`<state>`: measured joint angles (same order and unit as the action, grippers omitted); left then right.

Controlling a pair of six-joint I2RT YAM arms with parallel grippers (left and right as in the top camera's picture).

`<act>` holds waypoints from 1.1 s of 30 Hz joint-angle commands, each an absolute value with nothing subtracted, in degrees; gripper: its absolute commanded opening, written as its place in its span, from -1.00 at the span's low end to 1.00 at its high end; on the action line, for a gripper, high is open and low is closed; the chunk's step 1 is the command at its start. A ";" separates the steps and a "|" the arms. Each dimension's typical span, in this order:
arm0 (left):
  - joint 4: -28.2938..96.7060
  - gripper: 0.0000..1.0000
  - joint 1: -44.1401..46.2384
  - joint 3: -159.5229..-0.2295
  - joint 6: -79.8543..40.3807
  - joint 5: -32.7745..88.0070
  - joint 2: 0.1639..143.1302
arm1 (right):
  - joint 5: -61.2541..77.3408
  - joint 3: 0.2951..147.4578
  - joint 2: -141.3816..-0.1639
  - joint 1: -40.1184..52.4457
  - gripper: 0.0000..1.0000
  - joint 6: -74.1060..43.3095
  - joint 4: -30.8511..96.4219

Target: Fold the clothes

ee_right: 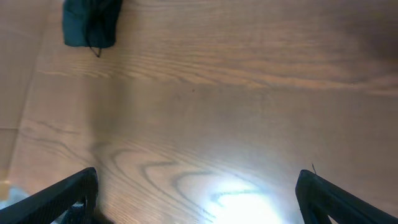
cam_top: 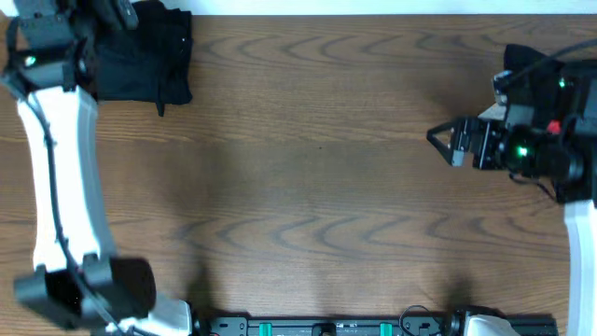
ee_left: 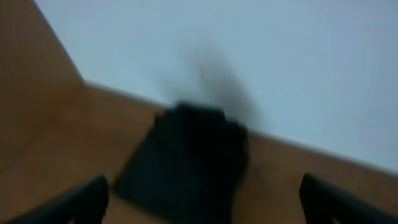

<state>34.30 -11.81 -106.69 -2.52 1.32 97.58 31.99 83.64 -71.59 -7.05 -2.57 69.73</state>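
Note:
The clothes [cam_top: 149, 56] lie as a compact, folded, all-black bundle at the far left corner of the wooden table. A thin cord end hangs off the bundle's near edge. My left gripper [ee_left: 202, 186] hovers just in front of the bundle [ee_left: 186, 162], jaws wide apart with nothing between them; that view is blurred. Over at the right side, my right gripper [cam_top: 437, 138] points left and stands open above bare wood. In the right wrist view the gripper [ee_right: 198, 183] is empty and the clothes [ee_right: 90, 25] are small at the top left.
The table's far edge meets a pale wall [ee_left: 280, 74] right behind the bundle. A black rail with green parts [cam_top: 326, 327] runs along the front edge. The left arm's white link [cam_top: 65, 177] lies along the left side.

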 commanded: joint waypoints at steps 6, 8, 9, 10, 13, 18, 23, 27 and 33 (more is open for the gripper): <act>52.38 0.96 -10.76 -106.74 -4.58 18.79 82.65 | 15.92 84.53 -64.75 -7.11 0.98 -6.28 76.29; 56.99 0.96 -10.44 -106.74 -4.60 20.23 79.99 | 13.08 84.53 -63.90 -7.11 0.98 -7.99 77.93; 59.68 0.96 -10.09 -106.74 -4.56 20.36 78.74 | 11.81 84.53 -63.53 -7.11 0.98 -8.93 78.67; 62.06 0.96 -9.80 -106.74 -4.16 20.36 77.73 | 10.76 84.53 -63.22 -7.11 0.99 -9.72 79.22; 69.43 0.96 -8.45 -106.74 -1.41 20.36 74.76 | 7.79 84.53 -62.37 -7.11 0.98 -11.70 80.25; 78.46 0.96 -5.45 -106.72 -0.01 20.36 70.72 | 0.80 84.53 -61.19 -7.11 0.99 -16.95 80.90; 83.53 0.96 -2.24 -106.72 -0.03 20.34 68.88 | -10.28 84.53 -60.62 -7.14 0.99 -23.49 81.45; 86.26 0.96 0.08 -104.73 -0.03 20.36 68.79 | -14.76 84.53 -60.77 -7.86 0.98 -26.76 81.03; 86.24 0.98 3.51 -94.70 -0.05 20.36 68.79 | -19.33 84.51 -61.19 -11.97 0.98 -28.86 76.66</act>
